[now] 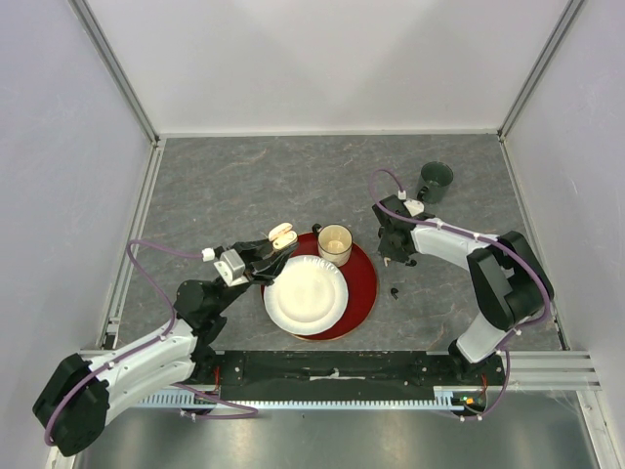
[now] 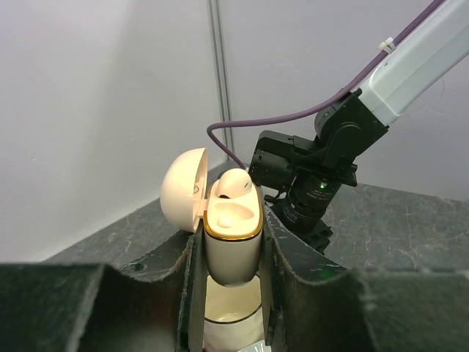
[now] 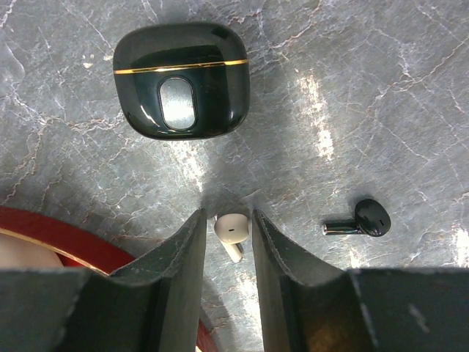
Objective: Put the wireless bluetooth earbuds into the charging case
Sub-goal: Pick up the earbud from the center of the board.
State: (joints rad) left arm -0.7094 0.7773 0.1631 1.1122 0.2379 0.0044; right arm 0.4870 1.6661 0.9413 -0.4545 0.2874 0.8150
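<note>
Two charging cases and three earbuds are in view.

1. White case [image 2: 233,227]: upright, clamped between the fingers of the left gripper [image 2: 230,253], above the far left rim of the red tray [image 1: 363,278]. Its lid [image 2: 183,189] is swung open to the left. One white earbud in the case [image 2: 233,183] sits in a socket; the socket beside it is empty.
2. Black case [image 3: 182,82]: closed, lying flat on the grey table [image 3: 381,88], just past the right gripper [image 3: 229,242].
3. Loose white earbud [image 3: 232,227]: on the table, between the right gripper's fingers. The fingers stand narrowly apart on either side of it; whether they pinch it cannot be told.
4. Black earbud [image 3: 364,219]: on the table, to the right of the right gripper, apart from it.
5. Red tray: holds a white paper plate [image 1: 305,293] and a cream mug [image 1: 335,244] at its far side.
6. Dark cup [image 1: 436,180]: far right of the table, well apart from the tray.
</note>
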